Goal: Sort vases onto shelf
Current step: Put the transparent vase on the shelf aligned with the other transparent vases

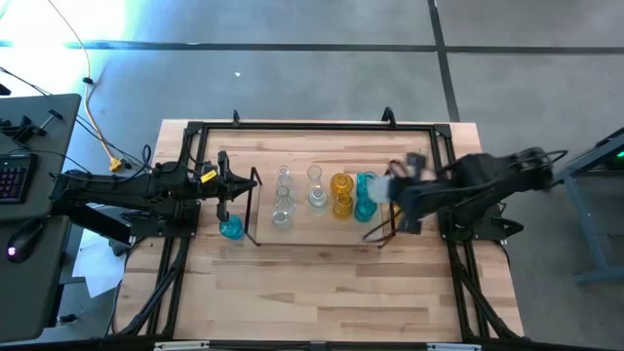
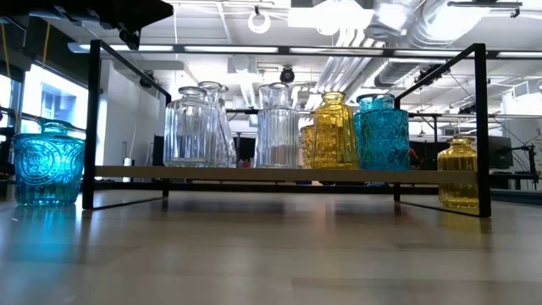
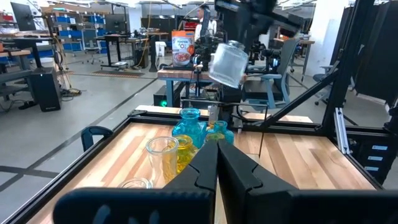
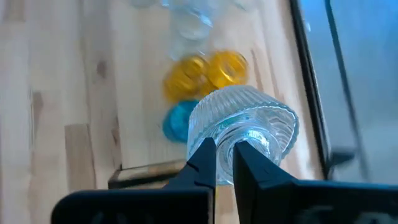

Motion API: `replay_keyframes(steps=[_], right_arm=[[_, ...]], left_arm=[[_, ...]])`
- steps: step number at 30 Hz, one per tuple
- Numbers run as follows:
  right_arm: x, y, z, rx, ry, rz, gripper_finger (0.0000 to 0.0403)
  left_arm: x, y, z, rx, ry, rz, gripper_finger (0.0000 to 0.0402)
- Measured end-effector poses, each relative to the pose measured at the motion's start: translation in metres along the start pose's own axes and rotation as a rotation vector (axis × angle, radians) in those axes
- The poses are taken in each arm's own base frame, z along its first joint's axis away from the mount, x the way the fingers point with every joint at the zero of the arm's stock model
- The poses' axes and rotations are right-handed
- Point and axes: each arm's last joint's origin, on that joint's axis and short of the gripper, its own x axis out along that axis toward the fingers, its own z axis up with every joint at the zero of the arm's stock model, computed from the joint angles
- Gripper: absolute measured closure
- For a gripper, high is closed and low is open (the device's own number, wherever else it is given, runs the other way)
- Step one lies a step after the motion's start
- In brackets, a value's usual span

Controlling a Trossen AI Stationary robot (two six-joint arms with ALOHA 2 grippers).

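The shelf [image 1: 322, 226] stands mid-table and carries several clear, amber and turquoise vases [image 2: 330, 131]. A turquoise vase [image 1: 231, 228] stands on the table by the shelf's left end; it also shows in the low view [image 2: 48, 165]. An amber vase [image 2: 461, 174] stands on the table by the right end. My right gripper [image 4: 225, 149] is shut on a clear ribbed vase [image 4: 242, 121], in the air above the shelf's right end [image 1: 380, 190]. My left gripper [image 3: 216, 163] is shut and empty at the shelf's left end [image 1: 249, 181]. My right gripper pinches the clear vase's thin rim between its two fingers. The vase is lifted clear of shelf and table. It hangs tilted below the gripper, as the left wrist view [image 3: 229, 62] shows.
The large black frame [image 1: 312, 125] rims the table. The shelf's thin wire uprights [image 2: 483, 127] stand at both ends. Bare wood [image 1: 322, 292] lies between the shelf and the table's near edge. A desk with a keyboard [image 1: 12, 175] stands left of the table.
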Motion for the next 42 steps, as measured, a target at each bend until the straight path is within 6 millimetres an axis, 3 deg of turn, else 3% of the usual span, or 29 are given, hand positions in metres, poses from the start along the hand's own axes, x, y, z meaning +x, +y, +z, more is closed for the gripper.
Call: replay_keyframes(steps=[9,16,19,22,28,42], right_arm=[[0.055,0.061,0.083,-0.561,0.002,0.154,0.04],[0.106,0.092,0.117,-0.922,0.105,0.269,0.04],[0.132,0.094,0.124,-1.012,0.154,0.278,0.04],[0.149,0.088,0.126,-0.991,0.146,0.365,0.04],[0.177,0.078,0.121,-1.085,0.209,0.3,0.04],[0.207,0.086,0.113,-1.181,0.192,0.314,0.04]], left_arm=[[0.0,0.0,0.0,0.008,0.001,-0.004,0.0401],[0.0,-0.001,-0.001,0.001,0.009,-0.025,0.0401],[0.0,-0.001,-0.001,-0.007,0.01,-0.04,0.0401],[0.0,-0.001,-0.001,-0.007,0.01,-0.05,0.0401],[0.0,-0.001,-0.002,-0.006,0.022,-0.052,0.0402],[0.0,-0.001,-0.004,0.013,0.04,-0.053,0.0401]])
